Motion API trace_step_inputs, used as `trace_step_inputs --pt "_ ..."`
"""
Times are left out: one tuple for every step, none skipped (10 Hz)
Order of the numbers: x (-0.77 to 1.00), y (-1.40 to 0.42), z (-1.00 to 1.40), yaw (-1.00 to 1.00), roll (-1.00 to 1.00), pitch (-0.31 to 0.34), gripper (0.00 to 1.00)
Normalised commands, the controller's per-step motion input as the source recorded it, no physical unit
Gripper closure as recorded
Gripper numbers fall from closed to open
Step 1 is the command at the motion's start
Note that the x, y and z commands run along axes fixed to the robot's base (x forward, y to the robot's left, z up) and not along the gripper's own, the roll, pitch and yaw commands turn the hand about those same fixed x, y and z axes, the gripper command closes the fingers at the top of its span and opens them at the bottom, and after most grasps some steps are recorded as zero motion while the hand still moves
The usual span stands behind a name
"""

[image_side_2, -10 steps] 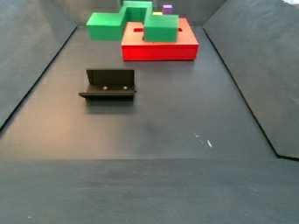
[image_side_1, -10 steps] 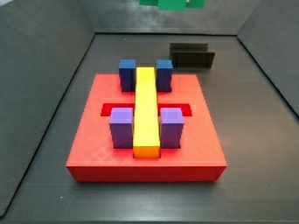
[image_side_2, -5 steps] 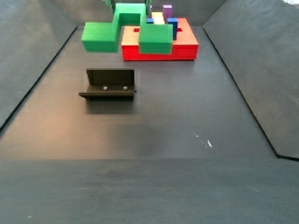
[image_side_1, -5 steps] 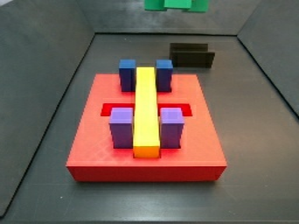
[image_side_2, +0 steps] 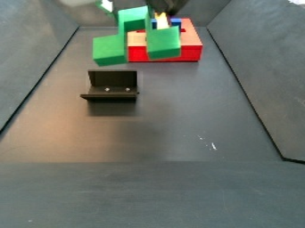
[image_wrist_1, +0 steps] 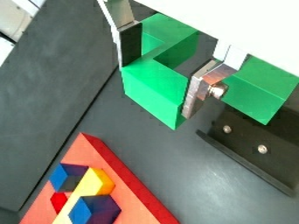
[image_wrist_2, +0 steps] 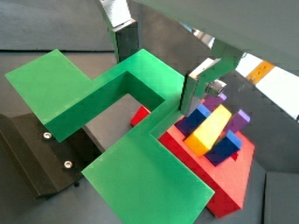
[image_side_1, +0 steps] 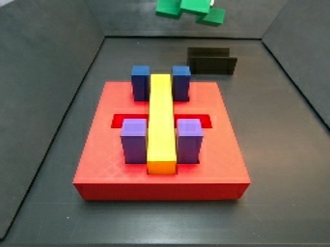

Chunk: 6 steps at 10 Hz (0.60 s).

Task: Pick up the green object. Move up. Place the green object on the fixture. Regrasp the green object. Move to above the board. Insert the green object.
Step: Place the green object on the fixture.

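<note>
A dark grey floor with sloped dark walls holds the board (image_side_1: 161, 145), a red slab carrying blue posts (image_side_1: 142, 75), purple posts (image_side_1: 134, 140) and a long yellow bar (image_side_1: 160, 121). The fixture (image_side_2: 111, 85), a small dark bracket, stands apart from it on the floor. The gripper (image_wrist_1: 163, 61) hangs in the air, its silver fingers (image_wrist_1: 208, 85) clamped on the crossbar of the green object (image_wrist_2: 111, 105), a bright U-shaped block, tilted in both side views.

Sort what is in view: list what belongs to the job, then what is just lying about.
Job:
green object, held in the air
gripper, shut on its crossbar
fixture, on the floor
board

Lying about:
Nothing loose. The yellow bar and the blue and purple posts sit on the board.
</note>
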Motion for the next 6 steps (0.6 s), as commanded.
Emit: trace_step_inputs --pt "0.75 0.32 -0.05 -0.13 -0.79 -0.24 1.0" --pt "0.61 0.32 -0.05 -0.05 -0.77 -0.42 1.0" --pt "0.62 0.24 -0.09 0.0 -0.55 -0.266 1.0" --pt "0.65 0.09 -0.19 -0.01 -0.42 -0.146 1.0" --pt "0.7 0.0 -0.25 -0.05 -0.32 -0.014 1.0" --pt "0.65 0.0 -0.18 -0.02 -0.09 0.0 1.0"
